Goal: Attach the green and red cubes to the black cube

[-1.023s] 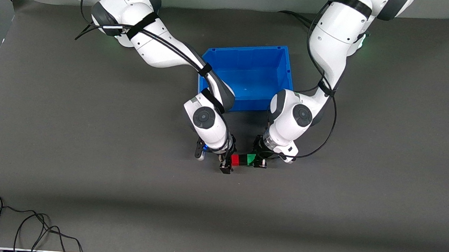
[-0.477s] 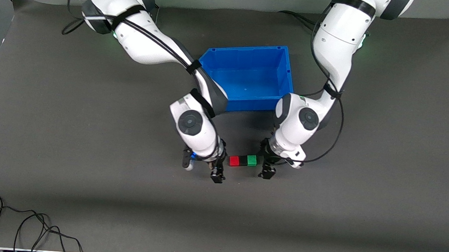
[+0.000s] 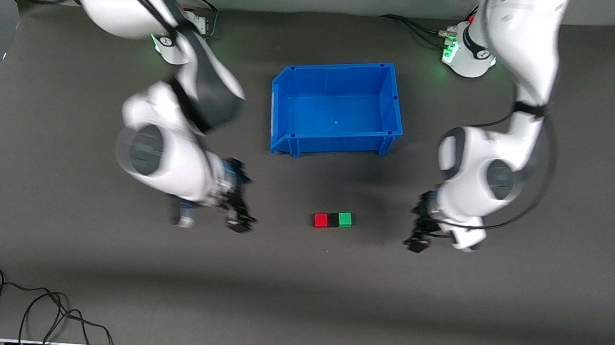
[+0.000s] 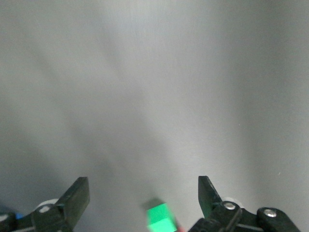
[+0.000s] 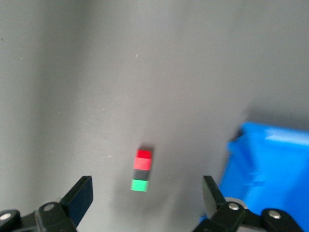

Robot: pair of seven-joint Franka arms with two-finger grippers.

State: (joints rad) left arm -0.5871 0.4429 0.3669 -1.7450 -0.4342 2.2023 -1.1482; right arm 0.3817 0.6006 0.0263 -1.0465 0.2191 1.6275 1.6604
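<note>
The red cube [image 3: 320, 220], black cube [image 3: 333, 220] and green cube [image 3: 345, 219] lie joined in one row on the grey mat, black in the middle, nearer the front camera than the blue bin. Red is toward the right arm's end, green toward the left arm's end. My right gripper [image 3: 241, 224] is open and empty over the mat, well apart from the red end. My left gripper [image 3: 416, 243] is open and empty over the mat, apart from the green end. The right wrist view shows the whole row: red [image 5: 144, 158], black [image 5: 142, 174], green [image 5: 139, 185]. The left wrist view shows the green cube [image 4: 161, 218] and a bit of the red cube.
The blue bin [image 3: 283, 92] stands empty in the middle of the table, farther from the front camera than the cubes; its corner shows in the right wrist view [image 5: 270, 169]. A black cable [image 3: 32, 310] lies coiled near the front edge at the right arm's end.
Both grippers have let go of the cubes, opened, and drawn away from the row, each toward its own end of the table. The three cubes stay joined in place.
</note>
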